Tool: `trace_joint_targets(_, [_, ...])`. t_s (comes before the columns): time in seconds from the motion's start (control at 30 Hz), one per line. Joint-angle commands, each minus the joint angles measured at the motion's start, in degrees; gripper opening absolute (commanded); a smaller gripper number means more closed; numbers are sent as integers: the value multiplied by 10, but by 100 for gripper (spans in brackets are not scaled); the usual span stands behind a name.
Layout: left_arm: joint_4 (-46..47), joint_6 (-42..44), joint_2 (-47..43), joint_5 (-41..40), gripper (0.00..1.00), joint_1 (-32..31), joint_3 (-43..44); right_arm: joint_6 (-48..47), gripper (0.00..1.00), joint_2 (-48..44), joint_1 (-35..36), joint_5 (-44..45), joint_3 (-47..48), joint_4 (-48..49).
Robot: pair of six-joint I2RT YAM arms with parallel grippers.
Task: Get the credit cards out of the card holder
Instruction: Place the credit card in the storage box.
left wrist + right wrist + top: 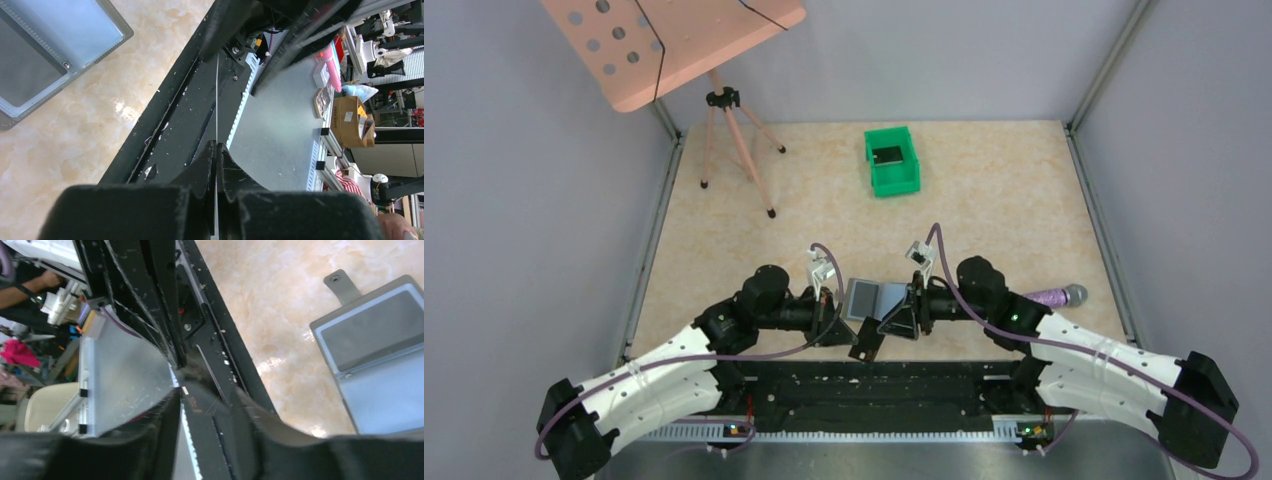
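We see the holder (876, 298) lying open and flat on the table (984, 210), just below the middle of the top view, between the two grippers. In the left wrist view it fills the upper left corner (50, 55), its pale blue panel beside a darker grey one. In the right wrist view it sits at the right edge (380, 355), its small snap tab pointing to the upper left.

The left gripper (851, 334) is just left of and below the holder. Its fingers (202, 167) are pressed together on a thin dark card (216, 100), which shows edge-on as a fine line running up the middle of the left wrist view. From above, the card (867, 343) hangs tilted over the front strip (924, 385) of the table top, just below the holder.

The right gripper (896, 322) is just right of the holder, with its fingers (150, 440) spread apart. We cannot tell whether anything lies between them.

A green bin (894, 183) stands above centre, well apart from the holder. A purple cylinder (1054, 296) lies at the right, beside the right arm.
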Motion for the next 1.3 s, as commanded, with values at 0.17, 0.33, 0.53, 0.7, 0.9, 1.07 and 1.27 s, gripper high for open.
trace_joint_targets(0.17, [-6, 20, 0, 3, 0, -1, 26, 30, 16, -1, -3, -51, -18, 77])
trace_joint_targets(0.33, [-15, 27, -8, -14, 0, 0, 27, 47, 11, 4, -3, -69, -34, 103])
trace_joint_targets(0.53, [-14, 26, 0, -17, 0, 0, 28, 58, 17, 13, -4, -104, -44, 128])
trace_joint_targets(0.7, [-11, 27, 2, -20, 0, 0, 29, 75, 0, 30, -3, -113, -54, 157])
trace_joint_targets(0.9, [-37, 26, 2, -75, 10, 0, 42, 83, 0, 32, -19, -74, -46, 128])
trace_joint_targets(1.07, [-80, 34, -1, -167, 58, 0, 65, 102, 0, 5, -86, -36, -43, 84])
trace_joint_targets(1.27, [-105, 42, 6, -257, 99, 0, 105, 91, 0, 10, -204, -22, 8, 19])
